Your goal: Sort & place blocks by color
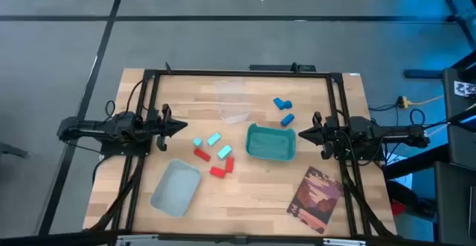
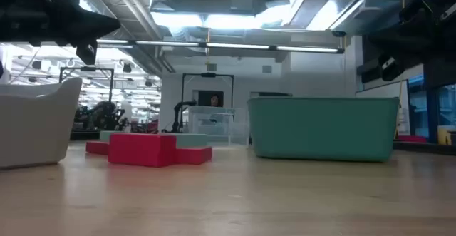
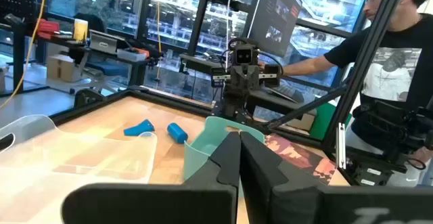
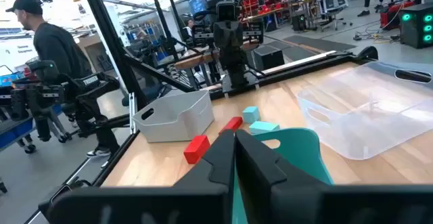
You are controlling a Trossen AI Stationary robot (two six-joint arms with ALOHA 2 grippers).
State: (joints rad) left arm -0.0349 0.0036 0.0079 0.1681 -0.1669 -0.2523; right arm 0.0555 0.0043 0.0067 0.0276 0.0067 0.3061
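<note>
Crowding worries us: red blocks [image 1: 212,164] and cyan blocks [image 1: 214,143] lie touching, so our left pincer [image 1: 178,125] and right pincer [image 1: 303,134], both pressed together and empty, may nudge neighbours.

Blocks [image 1: 216,155] scattered mid-table (red, cyan, blue).

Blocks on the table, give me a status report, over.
Left gripper and right gripper shut, empty, parked at the table's sides. Small cyan and red rectangular blocks lie mixed; dark blue blocks beyond the teal bin. Nothing sorted.
</note>
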